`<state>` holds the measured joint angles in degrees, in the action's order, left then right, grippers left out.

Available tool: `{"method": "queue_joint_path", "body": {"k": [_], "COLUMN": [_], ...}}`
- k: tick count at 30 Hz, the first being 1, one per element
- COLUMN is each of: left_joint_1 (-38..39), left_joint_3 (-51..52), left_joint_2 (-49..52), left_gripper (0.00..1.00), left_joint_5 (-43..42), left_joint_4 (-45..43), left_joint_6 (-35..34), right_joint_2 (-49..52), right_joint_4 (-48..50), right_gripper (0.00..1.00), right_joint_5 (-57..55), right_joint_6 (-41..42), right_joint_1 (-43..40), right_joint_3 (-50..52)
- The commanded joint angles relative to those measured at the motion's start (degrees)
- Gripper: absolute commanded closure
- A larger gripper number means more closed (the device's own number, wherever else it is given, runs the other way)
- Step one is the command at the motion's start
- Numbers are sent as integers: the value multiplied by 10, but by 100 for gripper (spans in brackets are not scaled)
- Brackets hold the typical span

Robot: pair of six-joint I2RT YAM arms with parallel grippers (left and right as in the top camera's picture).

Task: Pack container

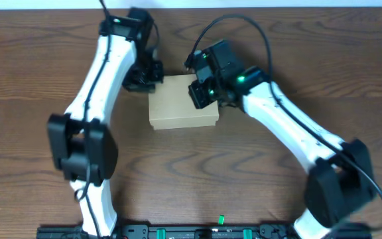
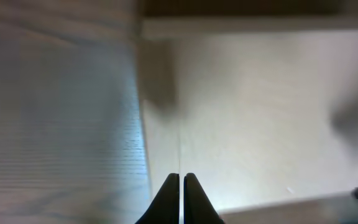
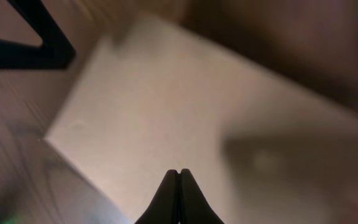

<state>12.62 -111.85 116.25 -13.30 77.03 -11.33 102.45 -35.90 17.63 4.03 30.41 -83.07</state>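
Lid's down on the container (image 1: 181, 109), sitting mid desk (image 1: 197, 166). Left claw (image 2: 181, 175) is pinched together at its far-left corner and right claw (image 3: 179, 171) is pinched together over its far-right edge, both empty.

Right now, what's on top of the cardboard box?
The box is closed, with nothing lying on top. The shut right gripper hangs over its far right corner, the shut left gripper at its left edge. Being closed, it hides whatever is inside.

Dk wood-grain table (image 1: 32, 46) (pale strip (image 1: 257, 2) @ far edge).
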Motion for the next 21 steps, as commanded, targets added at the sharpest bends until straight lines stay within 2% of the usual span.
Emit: {"method": "queue_joint_path", "body": {"k": [1,9,12,15,21], "left_joint_1": [-22,-134,-150,-150,-150], "left_joint_3": [-33,-19,64,189,360], "left_joint_2": [-99,-280,-376,-497,-710], "left_gripper": [94,94,94,94,94], "left_joint_5": [36,47,48,50,66], "left_joint_4": [4,35,13,-23,-45], "left_joint_6": [23,28,35,47,54], "right_joint_2": [-79,-228,-305,-393,-531], "right_joint_4": [-21,-148,-171,-164,-143], "right_gripper": [99,98,98,98,99], "right_joint_5": [2,31,38,65,89], "right_joint_6": [-56,-139,-149,-153,-152], "right_joint_1": [-29,-116,-153,-179,-189], "right_joint_3": [-22,-11,34,115,247]}}
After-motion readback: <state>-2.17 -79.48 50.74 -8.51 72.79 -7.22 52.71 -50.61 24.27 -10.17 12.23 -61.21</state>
